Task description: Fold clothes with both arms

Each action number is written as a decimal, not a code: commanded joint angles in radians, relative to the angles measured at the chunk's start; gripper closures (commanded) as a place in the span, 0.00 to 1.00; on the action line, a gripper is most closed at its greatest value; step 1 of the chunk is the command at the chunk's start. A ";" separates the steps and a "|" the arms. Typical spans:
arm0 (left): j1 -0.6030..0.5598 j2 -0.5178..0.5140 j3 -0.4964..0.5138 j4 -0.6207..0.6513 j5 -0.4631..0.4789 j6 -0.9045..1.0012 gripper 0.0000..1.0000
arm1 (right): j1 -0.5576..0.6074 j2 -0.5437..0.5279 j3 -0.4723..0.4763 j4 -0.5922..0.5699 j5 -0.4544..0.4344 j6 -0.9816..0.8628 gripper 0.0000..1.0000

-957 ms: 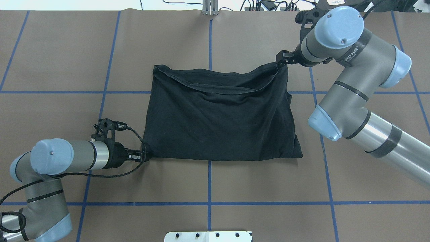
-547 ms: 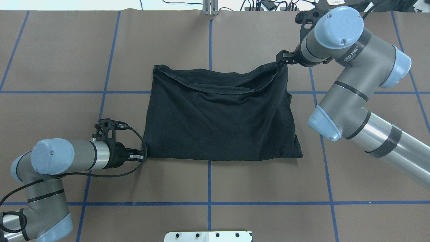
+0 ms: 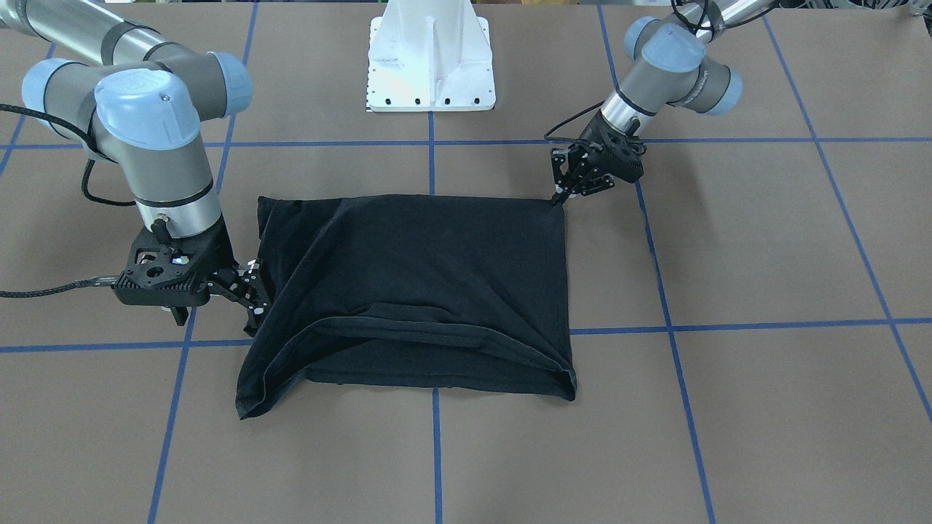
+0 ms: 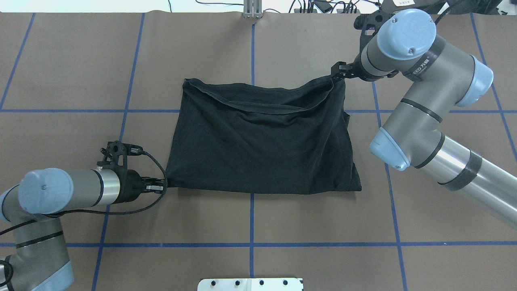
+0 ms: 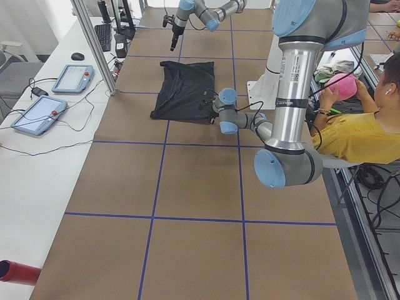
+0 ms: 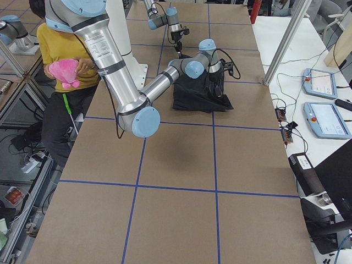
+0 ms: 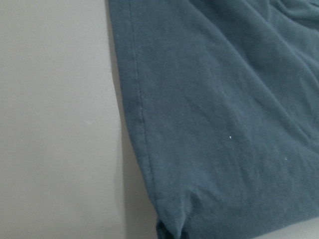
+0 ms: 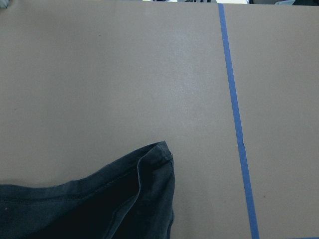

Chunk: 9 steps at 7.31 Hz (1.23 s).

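Observation:
The black T-shirt lies folded in a rough rectangle on the brown table, plain side up, with no graphic or logo showing. It also shows in the front view. My left gripper is low at the shirt's near-left corner and shut on it, the cloth drawn to a point; it shows at the front view's right. My right gripper is open above the far-right corner. The left wrist view shows the hem edge. The right wrist view shows the far-right corner.
The white base mount stands at the robot's table edge. Blue tape lines grid the brown cover. A seated person in yellow is beside the table. Two tablets lie on the side bench.
My left arm has drawn back to the left, pulling the shirt's near-left corner out with it. The right gripper has stayed open above its corner.

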 commanded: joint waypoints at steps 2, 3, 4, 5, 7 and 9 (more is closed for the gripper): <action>-0.157 0.050 0.002 0.003 -0.023 0.270 1.00 | -0.032 0.012 0.003 0.000 0.000 0.006 0.01; -0.249 0.044 0.057 0.000 -0.035 0.372 1.00 | -0.037 0.015 0.006 0.000 0.000 0.012 0.01; -0.359 0.022 0.147 -0.005 -0.105 0.480 1.00 | -0.047 0.018 0.011 0.000 0.000 0.018 0.01; -0.459 -0.068 0.260 -0.005 -0.142 0.586 1.00 | -0.057 0.019 0.015 0.000 0.000 0.019 0.01; -0.565 -0.338 0.594 -0.007 -0.171 0.684 1.00 | -0.070 0.019 0.017 0.000 -0.002 0.027 0.01; -0.609 -0.555 0.852 -0.010 -0.171 0.701 1.00 | -0.086 0.021 0.015 0.015 -0.003 0.045 0.01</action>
